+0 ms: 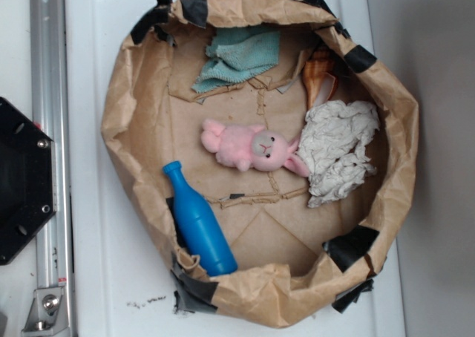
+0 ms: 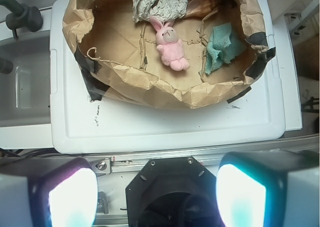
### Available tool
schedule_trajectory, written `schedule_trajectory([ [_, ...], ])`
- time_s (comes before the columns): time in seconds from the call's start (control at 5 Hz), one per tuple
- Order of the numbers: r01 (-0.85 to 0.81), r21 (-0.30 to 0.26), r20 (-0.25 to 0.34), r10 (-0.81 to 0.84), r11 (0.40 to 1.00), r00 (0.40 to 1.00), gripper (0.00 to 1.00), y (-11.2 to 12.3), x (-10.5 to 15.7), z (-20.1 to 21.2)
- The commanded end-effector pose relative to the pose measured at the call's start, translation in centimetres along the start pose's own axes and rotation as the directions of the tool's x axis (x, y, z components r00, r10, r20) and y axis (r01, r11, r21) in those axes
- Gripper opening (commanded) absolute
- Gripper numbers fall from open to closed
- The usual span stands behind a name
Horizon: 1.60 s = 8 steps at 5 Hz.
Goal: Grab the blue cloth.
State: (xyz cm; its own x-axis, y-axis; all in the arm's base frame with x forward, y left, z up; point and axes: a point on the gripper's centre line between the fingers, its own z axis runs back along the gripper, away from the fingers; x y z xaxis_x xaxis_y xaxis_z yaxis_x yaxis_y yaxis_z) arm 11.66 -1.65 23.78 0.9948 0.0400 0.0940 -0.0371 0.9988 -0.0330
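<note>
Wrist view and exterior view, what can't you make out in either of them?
- Bottle: shows only in the exterior view; the bin's paper wall hides it in the wrist view.
- Tool: absent from the exterior view; in the wrist view its fingers are blurred and cut by the bottom edge.
- Brown thing between cloth and paper wad: half hidden, unclear in both views.

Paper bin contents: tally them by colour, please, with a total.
Teal: 1, blue cloth
Pink: 1, plush bunny
Blue: 1, plastic bottle
White: 1, crumpled paper wad
Brown-orange: 1, partly hidden object
Total: 5
</note>
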Motion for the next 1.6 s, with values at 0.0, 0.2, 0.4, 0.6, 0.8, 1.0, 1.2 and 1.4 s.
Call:
schedule_trajectory([
  [0.0, 0.000, 0.000, 0.000, 0.000, 1.000, 1.000, 1.00, 0.0, 0.0, 0.0],
  [0.2, -0.168, 0.072, -0.013, 0.170, 0.983, 0.985, 1.00, 1.8, 4.6, -4.9],
  [0.4, -0.354, 0.106, 0.034, 0.352, 0.929, 0.935, 1.00, 2.5, 9.0, -8.8],
  [0.6, -0.515, 0.107, 0.092, 0.507, 0.851, 0.857, 1.00, 4.3, 12.7, -11.6],
  [0.8, -0.650, 0.130, 0.134, 0.637, 0.748, 0.759, 1.00, 6.4, 13.6, -14.3],
  [1.0, -0.739, 0.219, 0.200, 0.712, 0.637, 0.673, 1.00, 7.5, 13.5, -16.2],
  [1.2, -0.809, 0.313, 0.249, 0.779, 0.497, 0.575, 1.00, 9.5, 12.8, -18.1],
  [1.4, -0.841, 0.327, 0.274, 0.808, 0.432, 0.521, 1.00, 12.2, 12.4, -19.3],
])
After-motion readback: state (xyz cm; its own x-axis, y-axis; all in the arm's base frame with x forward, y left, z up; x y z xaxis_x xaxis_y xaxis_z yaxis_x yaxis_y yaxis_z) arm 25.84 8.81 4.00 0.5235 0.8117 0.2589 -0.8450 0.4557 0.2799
